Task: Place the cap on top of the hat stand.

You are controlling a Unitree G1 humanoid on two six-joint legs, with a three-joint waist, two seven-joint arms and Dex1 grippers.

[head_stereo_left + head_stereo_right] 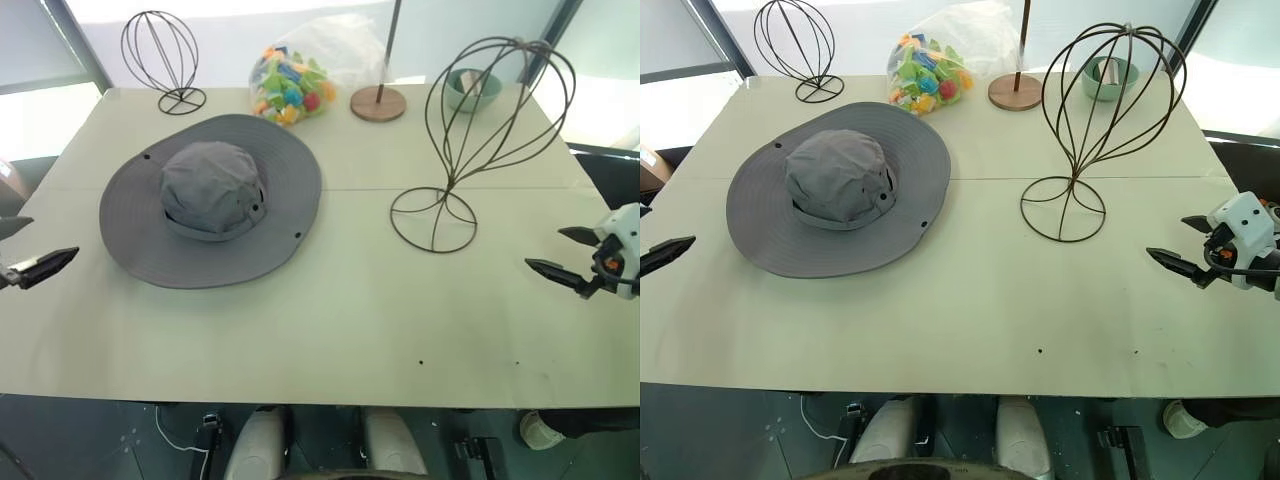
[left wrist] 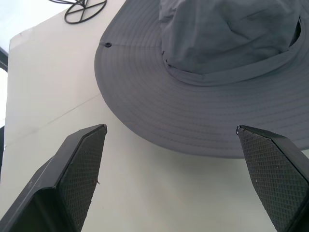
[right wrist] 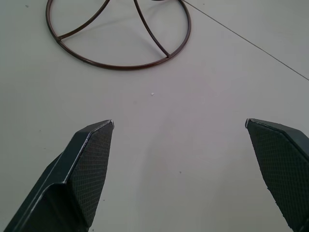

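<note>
Head views: cap [image 1: 210, 198] lay flat, crown up, on table [image 1: 330, 330] left half; hat stand [image 1: 490, 130] stood upright on right half, well apart. Left gripper [image 1: 25, 250] nearer cap, at its outer brim.

Left wrist view: jaws wide, empty; brim just ahead.

Right wrist view: right gripper [image 3: 179, 124] wide, empty; stand's ring base ahead.
</note>
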